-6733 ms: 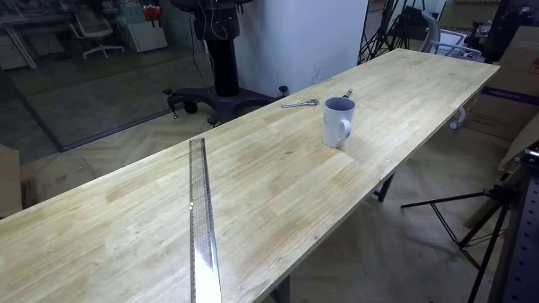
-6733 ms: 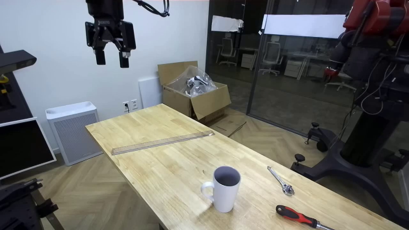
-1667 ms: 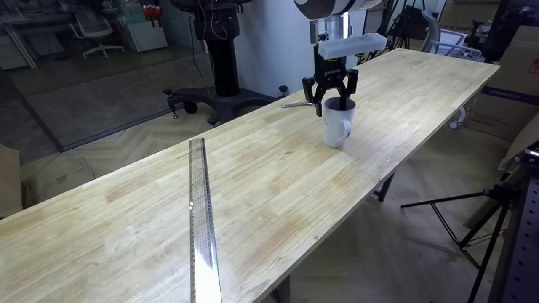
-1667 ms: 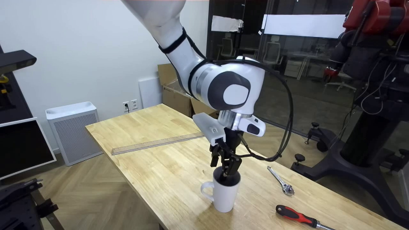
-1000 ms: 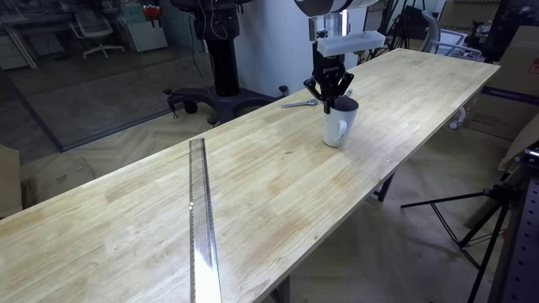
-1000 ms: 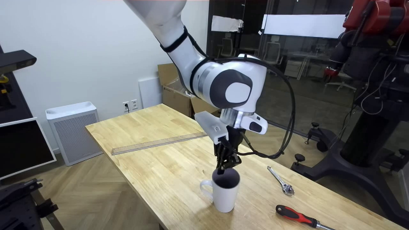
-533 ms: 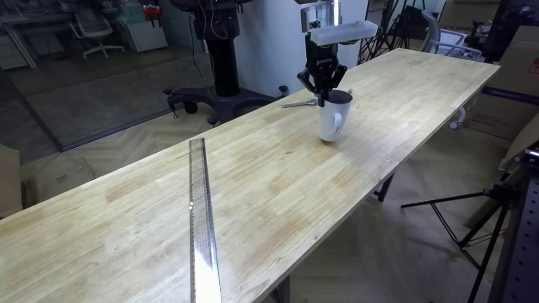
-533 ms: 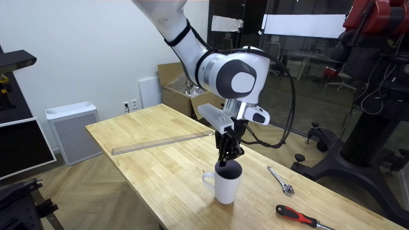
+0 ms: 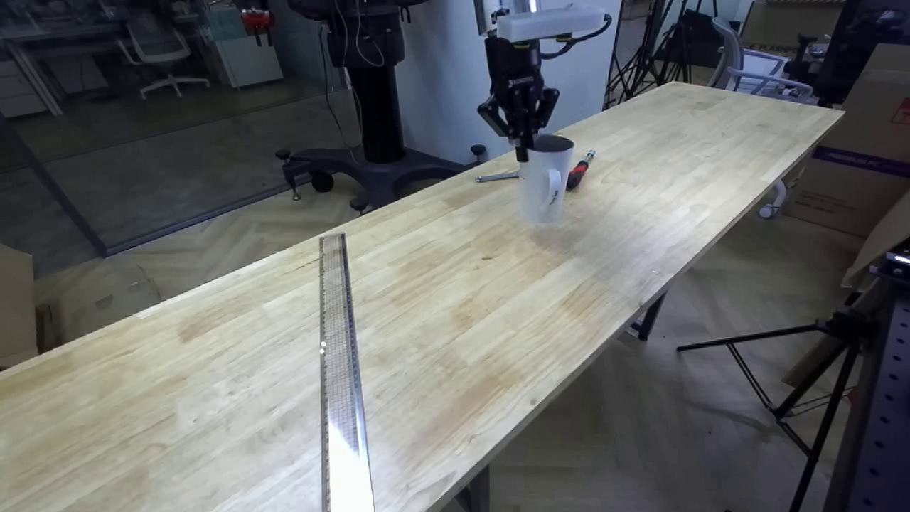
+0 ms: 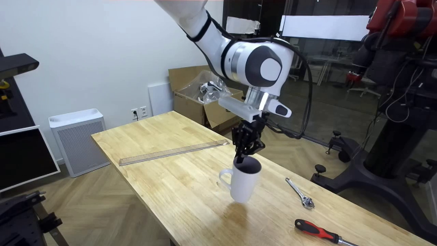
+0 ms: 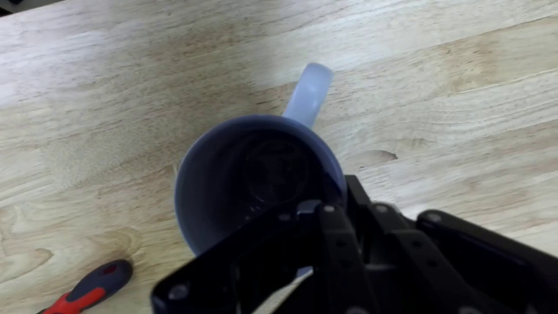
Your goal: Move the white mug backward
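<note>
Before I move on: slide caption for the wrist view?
Gripper holds the white mug by its rim above the table, screwdriver handle lower left.

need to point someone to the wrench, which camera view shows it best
An exterior view shows the wrench best: it lies whole, with nothing in front of it. In an exterior view where the mug covers one end of the wrench, only the handle end is in sight. The wrist view does not show it.
</note>
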`<state>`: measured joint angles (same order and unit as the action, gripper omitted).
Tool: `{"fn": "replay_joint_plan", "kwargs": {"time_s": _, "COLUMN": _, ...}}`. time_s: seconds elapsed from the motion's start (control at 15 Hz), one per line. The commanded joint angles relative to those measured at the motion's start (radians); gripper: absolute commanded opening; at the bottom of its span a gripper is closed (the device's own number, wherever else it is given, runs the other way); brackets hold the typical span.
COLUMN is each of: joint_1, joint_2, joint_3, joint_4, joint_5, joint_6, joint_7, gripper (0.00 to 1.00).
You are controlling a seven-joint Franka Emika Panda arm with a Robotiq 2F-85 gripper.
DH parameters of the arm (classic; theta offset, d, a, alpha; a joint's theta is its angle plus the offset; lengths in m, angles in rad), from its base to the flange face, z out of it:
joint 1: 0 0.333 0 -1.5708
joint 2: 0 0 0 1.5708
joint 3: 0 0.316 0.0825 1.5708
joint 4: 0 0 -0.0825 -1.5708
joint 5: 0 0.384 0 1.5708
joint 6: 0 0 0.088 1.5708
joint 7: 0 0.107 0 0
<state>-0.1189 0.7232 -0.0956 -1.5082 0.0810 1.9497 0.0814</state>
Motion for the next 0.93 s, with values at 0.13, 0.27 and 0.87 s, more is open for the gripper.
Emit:
{"fn": "replay_joint_plan", "kwargs": {"time_s": 0.13, "joint_1": 0.012, "joint_2": 0.146, "joint_3": 0.004, "joint_4": 0.282, "joint_5": -0.052, "joint_6": -0.127, "joint_7": -0.003, "gripper": 0.02}}
{"fn": "replay_joint_plan", "kwargs": {"time_s": 0.27, "joint_1": 0.013, "joint_2": 0.191, "joint_3": 0.01, "joint_4": 0.357, "joint_5": -0.06, "joint_6": -0.156, "joint_7": -0.009, "gripper": 0.02}}
{"fn": "replay_joint_plan", "kwargs": {"time_s": 0.87, "joint_1": 0.018, "joint_2": 0.351, "joint_3": 0.018, "joint_4": 0.588, "joint_5": -0.085, "joint_6": -0.264, "joint_7": -0.033, "gripper": 0.02}}
